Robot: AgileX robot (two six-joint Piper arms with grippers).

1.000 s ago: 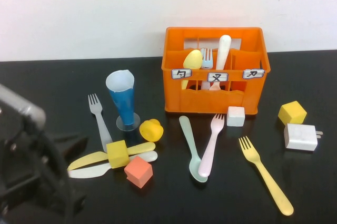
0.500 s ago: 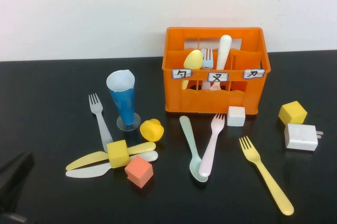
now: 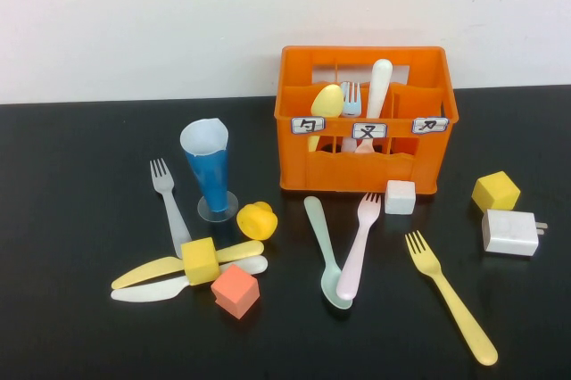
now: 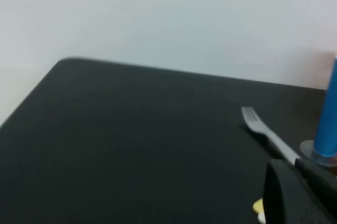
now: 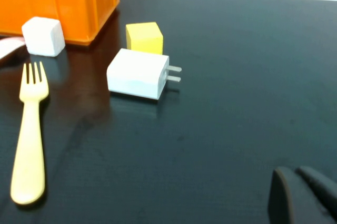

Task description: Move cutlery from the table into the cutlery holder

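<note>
Orange cutlery holder (image 3: 368, 121) upright at table rear, holding a yellow spoon (image 3: 326, 101), blue fork (image 3: 351, 97), white handle (image 3: 378, 86). On the table: grey fork (image 3: 169, 204), yellow knife (image 3: 152, 268) beside white knife (image 3: 156, 288), mint spoon (image 3: 325, 251), pink fork (image 3: 358, 244), yellow fork (image 3: 451, 296).

A blue cone-shaped cup (image 3: 208, 175) stands upright on a clear round base on the black table (image 3: 80, 219). Near its base lies a rounded yellow foam piece (image 3: 256, 219). A yellow cube (image 3: 199, 260) and an orange cube (image 3: 235, 291) sit close together. Further right are a white cube (image 3: 399, 196), another yellow cube (image 3: 495, 191) and, just beside it, a white plug adapter (image 3: 510, 233).
</note>
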